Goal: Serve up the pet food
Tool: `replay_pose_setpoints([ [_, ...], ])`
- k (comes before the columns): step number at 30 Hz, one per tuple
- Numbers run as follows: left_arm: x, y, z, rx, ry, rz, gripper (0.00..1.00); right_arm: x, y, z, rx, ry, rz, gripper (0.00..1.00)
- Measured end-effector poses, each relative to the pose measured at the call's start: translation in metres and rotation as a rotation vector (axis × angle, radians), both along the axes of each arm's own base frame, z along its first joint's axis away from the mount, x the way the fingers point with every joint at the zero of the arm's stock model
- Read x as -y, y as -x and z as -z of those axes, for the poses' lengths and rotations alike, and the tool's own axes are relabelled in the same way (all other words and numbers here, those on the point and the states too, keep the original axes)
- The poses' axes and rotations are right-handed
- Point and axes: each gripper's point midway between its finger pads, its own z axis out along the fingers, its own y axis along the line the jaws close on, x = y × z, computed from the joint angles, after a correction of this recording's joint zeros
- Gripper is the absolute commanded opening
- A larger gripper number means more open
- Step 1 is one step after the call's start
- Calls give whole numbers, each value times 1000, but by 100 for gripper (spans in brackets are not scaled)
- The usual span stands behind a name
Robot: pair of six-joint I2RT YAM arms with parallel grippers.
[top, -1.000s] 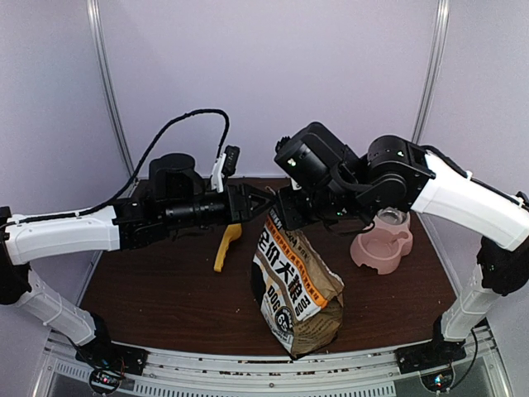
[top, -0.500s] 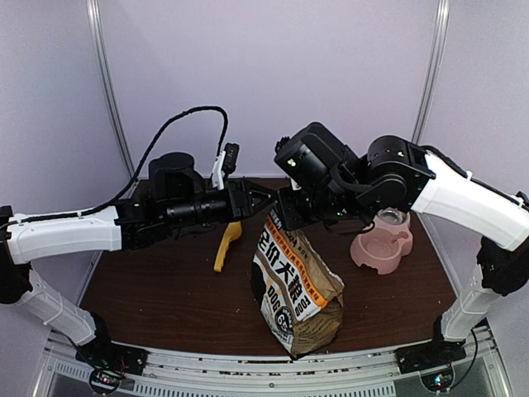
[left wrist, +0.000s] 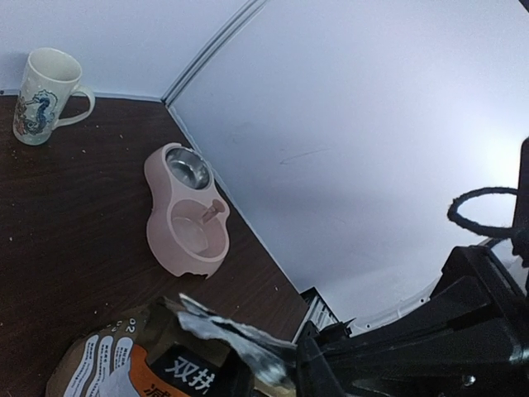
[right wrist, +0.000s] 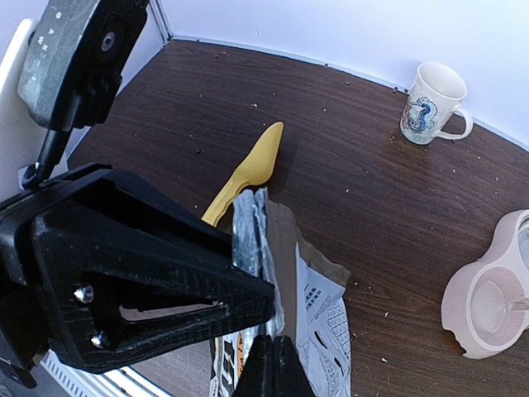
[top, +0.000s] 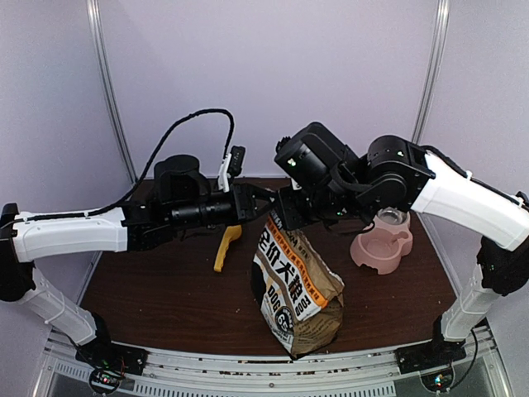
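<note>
Found right gripper [right wrist: 269,347] pressed together, pinching the foil-lined top edge [right wrist: 250,231] of the bag [top: 296,285]. Found left gripper [top: 263,200] level with that same edge, facing the right one, with one black finger [right wrist: 165,281] lying against the foil strip and its tip just beside the right fingertips. Could not tell whether clamped on the strip or merely placed around it, the second finger being hidden behind the foil in the right wrist view. Saw crumpled foil running up to the left finger in the left wrist view. Observed both arms reaching inward from either side and meeting above the middle of the table [top: 165,289]. Located bag upright but slumped, between the arms and toward the near edge, printed face with white label turned up to the overhead camera, top drawn up to the grippers. Could not see pet food itself in any view, the bag's interior being hidden. Located yellow scoop [top: 225,246] lying flat on the table, near the bag on its left, below the left gripper. Located pink bowl [top: 382,244] on the right side, apart from the bag, with a steel dish in one compartment. Located mug [right wrist: 431,103] upright at the back edge. Noted crumbs scattered over the dark tabletop.
</note>
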Motion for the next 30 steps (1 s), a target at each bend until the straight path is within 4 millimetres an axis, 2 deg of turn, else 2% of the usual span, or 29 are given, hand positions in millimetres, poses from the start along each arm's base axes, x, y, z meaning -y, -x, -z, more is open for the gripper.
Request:
replay_pose_setpoints([
  [6,2,3,-2,-7,12,11,0,1,0,2,1,9,4,0],
  [30,5,4,5,-17,-7,-8,0,11,-5,8,51,66,45,0],
])
